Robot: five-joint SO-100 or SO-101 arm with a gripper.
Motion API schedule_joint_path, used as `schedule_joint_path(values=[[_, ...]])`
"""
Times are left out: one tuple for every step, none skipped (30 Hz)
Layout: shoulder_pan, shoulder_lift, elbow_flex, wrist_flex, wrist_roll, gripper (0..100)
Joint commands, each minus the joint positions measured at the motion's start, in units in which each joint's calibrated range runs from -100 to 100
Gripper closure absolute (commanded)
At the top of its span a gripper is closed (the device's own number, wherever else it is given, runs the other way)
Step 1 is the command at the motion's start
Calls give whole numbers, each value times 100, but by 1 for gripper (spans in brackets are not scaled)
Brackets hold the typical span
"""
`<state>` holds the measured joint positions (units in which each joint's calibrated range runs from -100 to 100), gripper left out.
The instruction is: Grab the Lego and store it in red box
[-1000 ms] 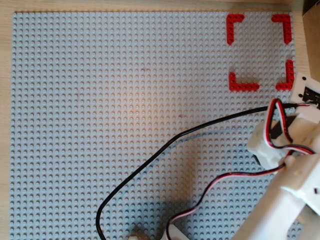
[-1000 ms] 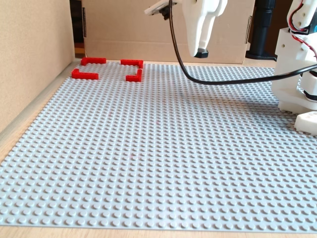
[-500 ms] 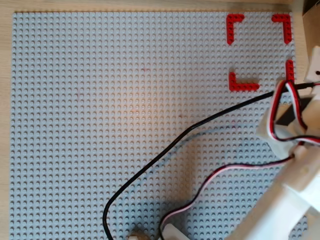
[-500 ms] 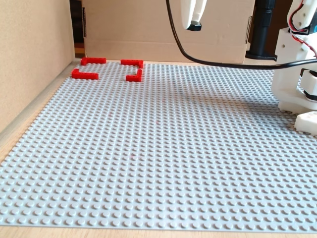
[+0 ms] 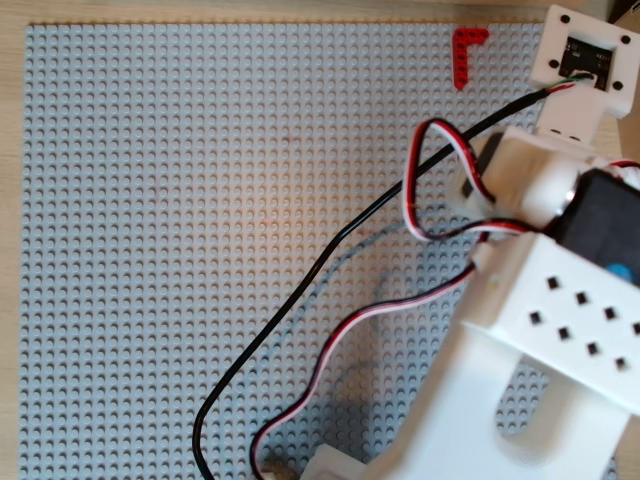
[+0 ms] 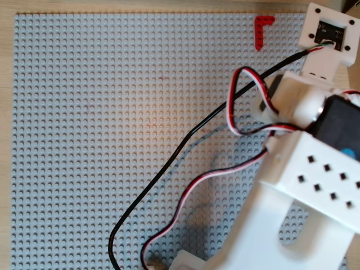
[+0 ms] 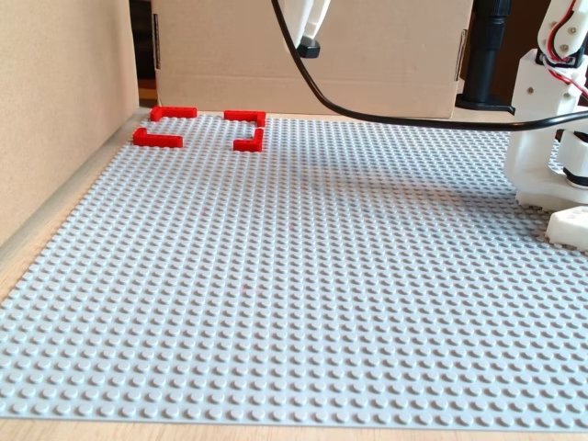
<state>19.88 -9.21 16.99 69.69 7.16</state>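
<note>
The red box [image 7: 197, 129] is four red corner strips at the far left of the grey baseplate [image 7: 303, 276] in the fixed view. In both overhead views only one red corner [image 5: 465, 50] [image 6: 261, 28] shows at the top right; the white arm [image 5: 540, 300] [image 6: 304, 169] covers the rest. The gripper [image 7: 308, 37] shows only as a white tip with a dark end at the top edge of the fixed view, high above the plate and right of the box. The black hexagonal Lego is that dark end, held in the gripper.
A black cable [image 5: 300, 290] [image 7: 386, 115] and a red-white-black wire [image 5: 420, 180] run from the arm across the plate. The arm's base [image 7: 551, 138] stands at the right. A cardboard wall [image 7: 367, 55] stands behind the plate and a beige wall [image 7: 55, 110] on the left.
</note>
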Motion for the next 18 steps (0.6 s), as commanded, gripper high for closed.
schedule_joint_path(values=[[-27,-121,546,-995,-69,89],[-20,-121,682,-1250,-137,89],[-20,-121,801,-1495,-179,89],[-20,-121,901,-1706,-205,89],[-42,-121,1001,-1890,-231,89],[-87,-121,1101,-2048,-241,89],[-124,-121,1201,-2197,-283,89],[-176,-121,1255,-2311,-309,89],[-243,-113,1328,-2469,-325,89],[-295,-113,1382,-2592,-325,89],[-340,-113,1419,-2697,-325,89],[-399,-79,1428,-2811,-325,89],[-444,-36,1410,-2899,-325,89],[-489,-19,1401,-2986,-325,89],[-526,-11,1410,-3100,-325,89],[-563,-11,1419,-3197,-325,89],[-585,-11,1419,-3276,-325,89],[-593,32,1401,-3381,-325,89]])
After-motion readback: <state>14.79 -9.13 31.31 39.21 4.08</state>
